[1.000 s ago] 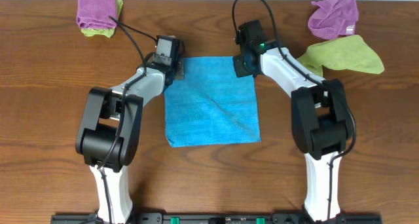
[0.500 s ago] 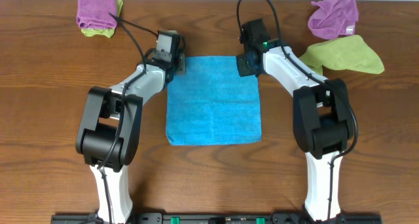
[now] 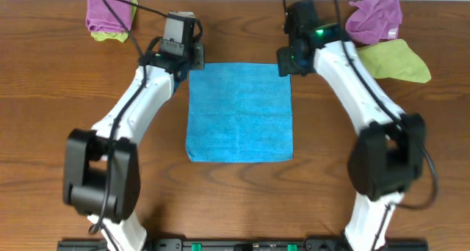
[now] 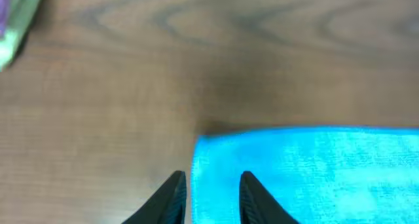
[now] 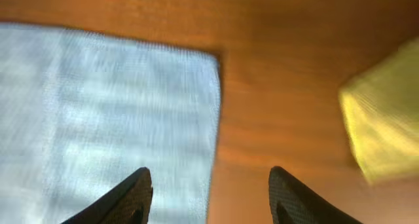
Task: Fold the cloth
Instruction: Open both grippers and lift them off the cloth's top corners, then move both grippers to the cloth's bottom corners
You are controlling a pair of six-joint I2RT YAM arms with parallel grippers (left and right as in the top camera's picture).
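The cloth (image 3: pixel 239 111) looks soft and limp. Pinch its corners just ahead of your left gripper (image 4: pixel 211 179) and right gripper (image 5: pixel 209 173), both parted and empty.

Left pincer (image 4: pixel 211 199) and right pincer (image 5: pixel 209 192) released the cloth (image 3: pixel 239 115); both lifted away.

The brown wooden worktop (image 3: pixel 59 97) presents a smooth surface with darker grain lines and a faint satin sheen. The square sky-blue terry cloth (image 3: pixel 239 111) is matt with a fine, slightly rough nap. The crumpled purple cloth (image 3: pixel 374 16) and the lime-green cloth (image 3: pixel 396 60) touching it show the same soft, matt, fibrous textile finish. The left arm (image 3: pixel 136 104) and right arm (image 3: pixel 352 75) carry smooth white shells that look like plastic, with black joint housings of slight gloss, and the fingers of the left claw (image 4: pixel 213 194) and right claw (image 5: pixel 209 198) are black, smooth and matt.
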